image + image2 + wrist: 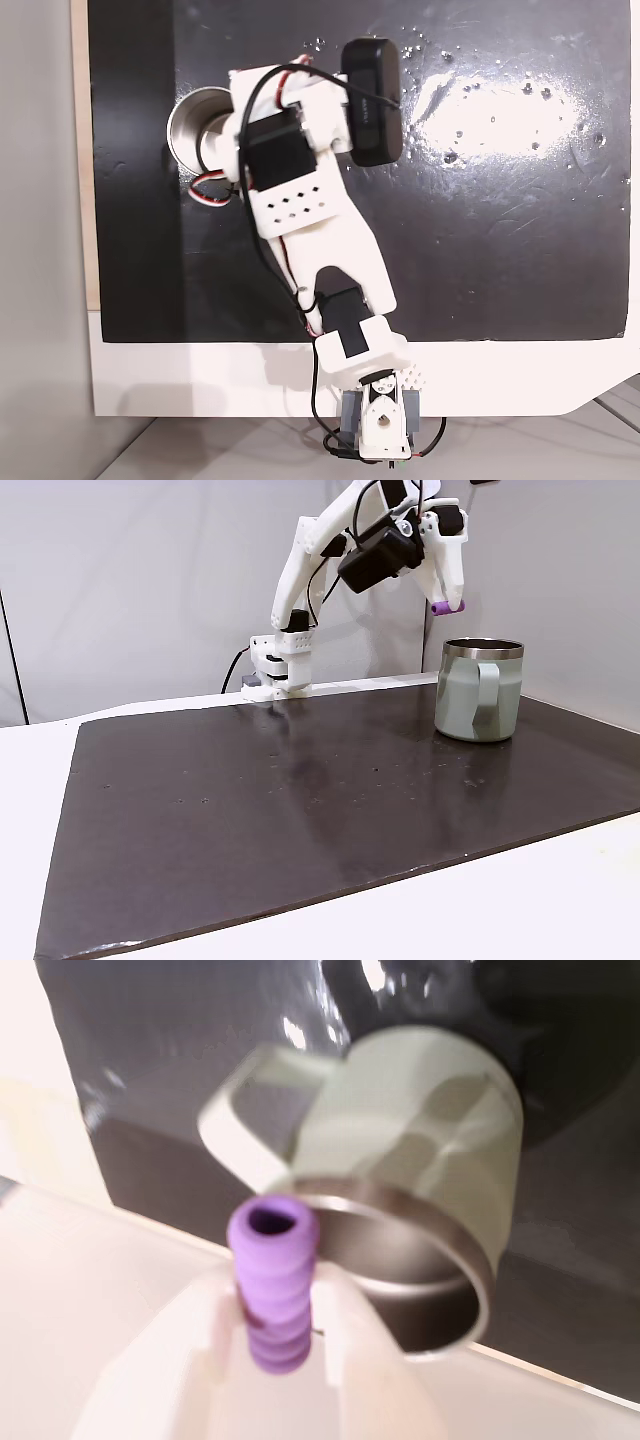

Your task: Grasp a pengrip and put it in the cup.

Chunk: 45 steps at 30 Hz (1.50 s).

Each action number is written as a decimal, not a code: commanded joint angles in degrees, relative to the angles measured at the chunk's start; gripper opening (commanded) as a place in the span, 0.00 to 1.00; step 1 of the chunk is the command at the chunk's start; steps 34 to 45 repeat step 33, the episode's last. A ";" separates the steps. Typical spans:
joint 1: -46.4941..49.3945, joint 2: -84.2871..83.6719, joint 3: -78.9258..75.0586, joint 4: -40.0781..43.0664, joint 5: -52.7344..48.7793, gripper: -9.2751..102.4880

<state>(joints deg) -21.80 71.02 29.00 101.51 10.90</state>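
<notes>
Fingers (275,1325): clamped on the pengrip (273,1285), high off the table.
Pengrip: hangs at the cup's (479,690) eleven o'clock in a fixed view.
Advice: I'd centre over the opening before letting go.

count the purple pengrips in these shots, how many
1. The pengrip is pinched in the gripper, held in the air above the cup and just beside its rim. More could lie inside the cup, unseen.
</notes>
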 commanded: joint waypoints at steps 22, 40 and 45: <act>-10.46 3.87 2.72 -2.90 -0.79 0.39; -10.02 4.31 2.64 -2.81 -0.88 0.39; -10.02 4.31 2.64 -2.81 -0.88 0.39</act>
